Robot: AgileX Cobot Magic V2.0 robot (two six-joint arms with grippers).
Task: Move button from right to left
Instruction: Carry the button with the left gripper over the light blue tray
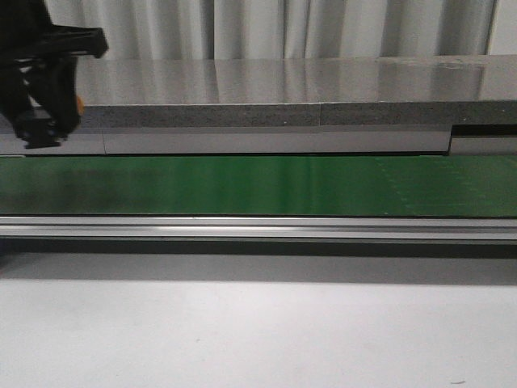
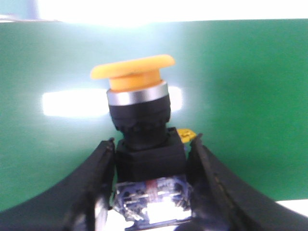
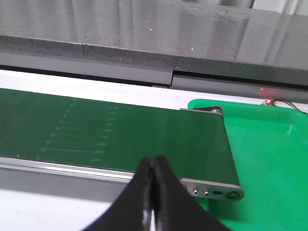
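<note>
The button has a yellow-orange mushroom cap, a silver ring, a black body and a clear base with a small red mark. My left gripper is shut on its black body, and the green belt fills the view behind it. In the front view my left gripper is raised at the far left above the belt; a speck of orange shows at its side. My right gripper is shut and empty, near the belt's right end. It is out of the front view.
A grey stone-like ledge runs behind the belt. A metal rail runs along the belt's front, with a white table before it. A bright green tray sits past the belt's right end.
</note>
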